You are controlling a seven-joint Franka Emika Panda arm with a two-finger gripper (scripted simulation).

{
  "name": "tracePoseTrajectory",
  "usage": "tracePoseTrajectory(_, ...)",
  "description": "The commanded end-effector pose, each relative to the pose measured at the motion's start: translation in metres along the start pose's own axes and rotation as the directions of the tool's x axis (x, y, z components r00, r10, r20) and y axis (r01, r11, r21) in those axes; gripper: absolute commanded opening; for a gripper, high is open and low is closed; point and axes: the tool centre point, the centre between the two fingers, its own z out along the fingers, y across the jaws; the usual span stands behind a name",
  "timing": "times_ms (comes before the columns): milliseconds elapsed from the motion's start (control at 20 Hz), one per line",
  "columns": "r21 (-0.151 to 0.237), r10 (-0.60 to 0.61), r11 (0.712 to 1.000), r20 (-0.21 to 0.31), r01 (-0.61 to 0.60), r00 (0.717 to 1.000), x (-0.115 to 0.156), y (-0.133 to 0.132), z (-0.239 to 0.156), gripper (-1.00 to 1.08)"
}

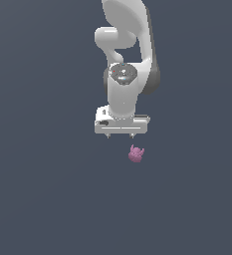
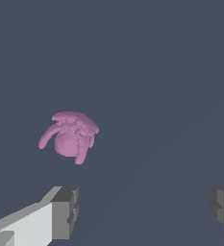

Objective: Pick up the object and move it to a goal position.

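So far the object [image 1: 136,154] lies untouched on the flat grey ground, just off the gripper's [image 1: 120,135] tips and toward the exterior view's right — near, but apart from them. Nothing of the task looks done yet: no grasp, no lift, no carry. What remains, as I judge it, is lining up over the object, coming down around it, closing, and then moving it to the goal, which no picture marks.

In the wrist view the object [image 2: 69,137] shows as a small pinkish-purple lump — a rounded body with a flatter, lobed cap on top and thin curved limbs drooping at its sides. In the exterior view two little horn-like points stick up from it. It is far smaller than the gripper's white body.

The gripper [image 2: 144,206] is spread wide and holds nothing; its two dark fingers [image 2: 65,209] stand well apart in the wrist view, and the object sits outside the gap between them, nearer one finger than the other. Above, the white arm [image 1: 125,55] hangs straight down over the scene.
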Motion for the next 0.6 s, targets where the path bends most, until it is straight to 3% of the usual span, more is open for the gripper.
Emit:
tracePoseTrajectory(0, 0.000, 0.000, 1.000, 0.000, 0.000, 1.000, 0.000, 0.000, 0.000, 1.00)
tracePoseTrajectory(550, 0.006, -0.054, 0.999, 0.022, 0.054, 0.998, -0.001, -0.010, 0.005, 1.00)
